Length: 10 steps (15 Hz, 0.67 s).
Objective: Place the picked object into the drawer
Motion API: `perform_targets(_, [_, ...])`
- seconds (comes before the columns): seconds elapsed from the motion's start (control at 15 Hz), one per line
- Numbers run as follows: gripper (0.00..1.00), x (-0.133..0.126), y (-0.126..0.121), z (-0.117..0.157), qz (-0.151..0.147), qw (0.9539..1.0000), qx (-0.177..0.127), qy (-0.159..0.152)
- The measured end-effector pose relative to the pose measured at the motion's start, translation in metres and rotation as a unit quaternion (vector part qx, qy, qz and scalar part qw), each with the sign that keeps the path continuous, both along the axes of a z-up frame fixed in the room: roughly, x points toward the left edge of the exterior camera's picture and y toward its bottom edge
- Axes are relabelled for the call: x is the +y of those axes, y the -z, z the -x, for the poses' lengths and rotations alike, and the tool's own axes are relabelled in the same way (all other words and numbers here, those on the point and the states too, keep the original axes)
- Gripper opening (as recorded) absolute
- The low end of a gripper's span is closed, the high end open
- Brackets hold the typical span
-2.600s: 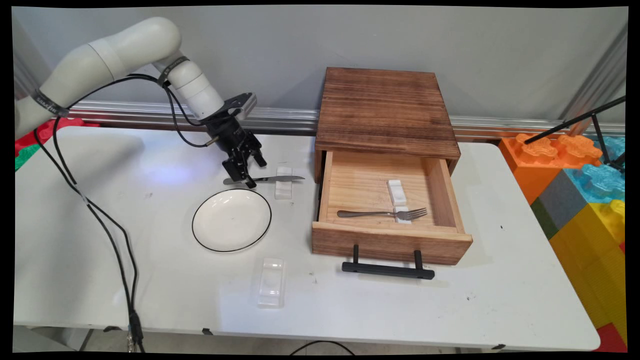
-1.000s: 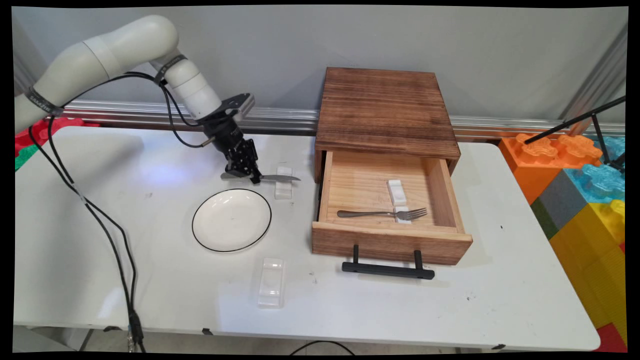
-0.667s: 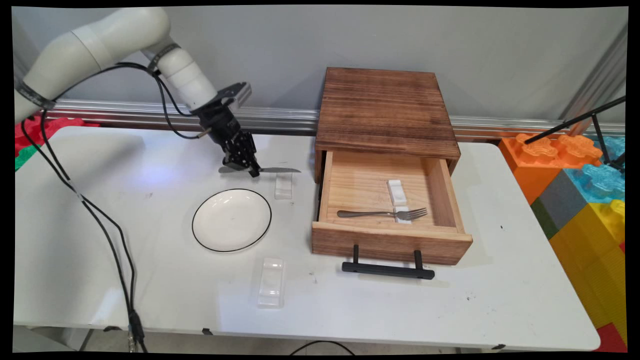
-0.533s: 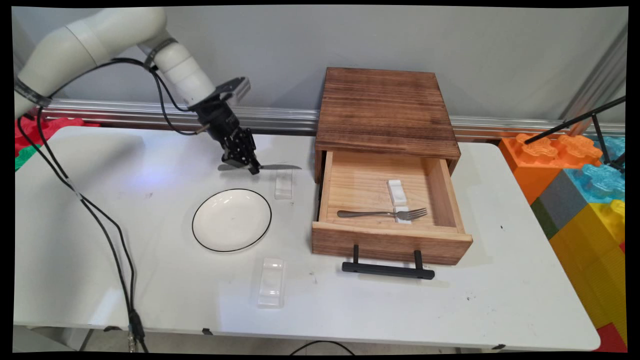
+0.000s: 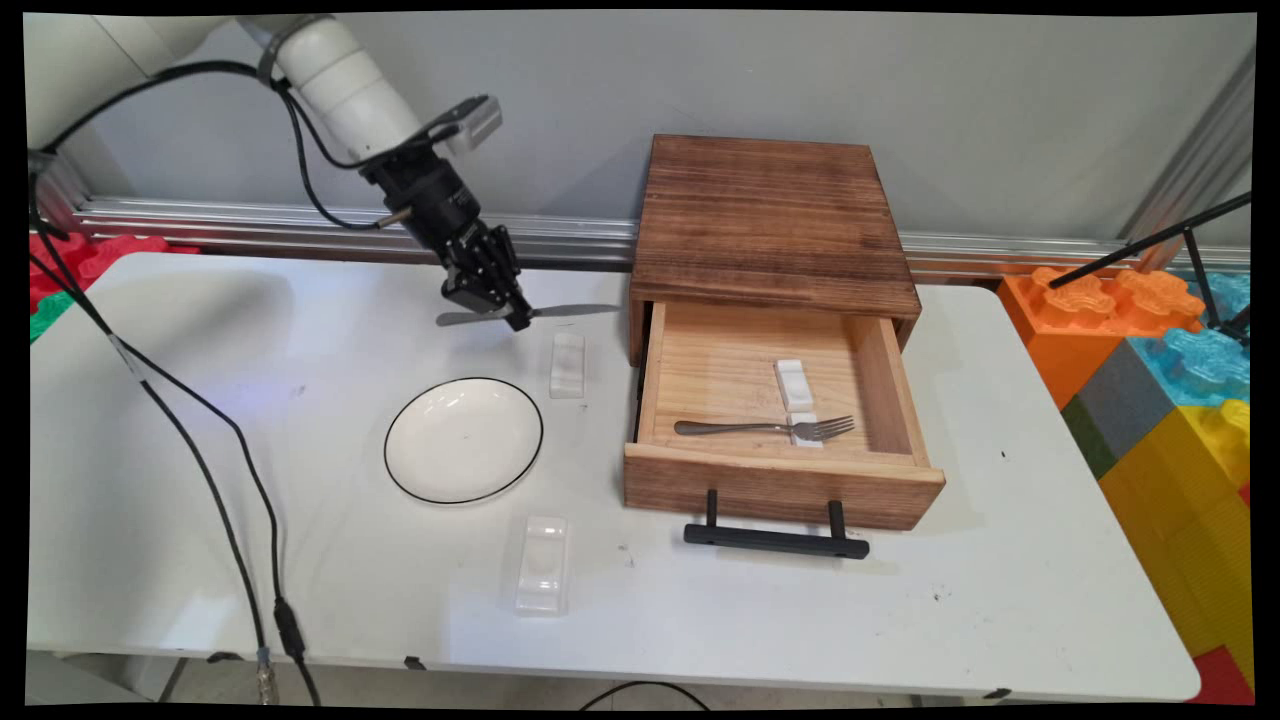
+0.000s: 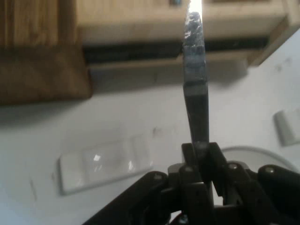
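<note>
I see a dull metal knife (image 5: 560, 311), a rough dark-stained wood box (image 5: 770, 215), and a glossy plate (image 5: 463, 440).

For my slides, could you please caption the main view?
Claw holds a knife above the table, beside an open drawer.

silver knife (image 5: 560, 311) level, gripped aloft

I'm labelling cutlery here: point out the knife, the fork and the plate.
knife (image 5: 575, 311), main view, on its blade.
fork (image 5: 745, 428), main view, on its handle, inside the drawer.
plate (image 5: 463, 440), main view, on its centre.
</note>
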<state>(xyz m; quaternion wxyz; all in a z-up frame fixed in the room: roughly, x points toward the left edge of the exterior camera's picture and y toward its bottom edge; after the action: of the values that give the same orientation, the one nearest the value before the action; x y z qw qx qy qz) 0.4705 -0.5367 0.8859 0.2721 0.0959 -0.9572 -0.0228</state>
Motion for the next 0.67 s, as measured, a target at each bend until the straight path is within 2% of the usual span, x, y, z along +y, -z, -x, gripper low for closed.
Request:
perform_targets(0.33, [0.0, 0.01, -0.03, 0.037, 0.013, 0.9998, 0.015, 0.001])
perform_targets(0.67, [0.0, 0.015, -0.052, 0.1, 0.04, 0.9987, 0.029, 0.006])
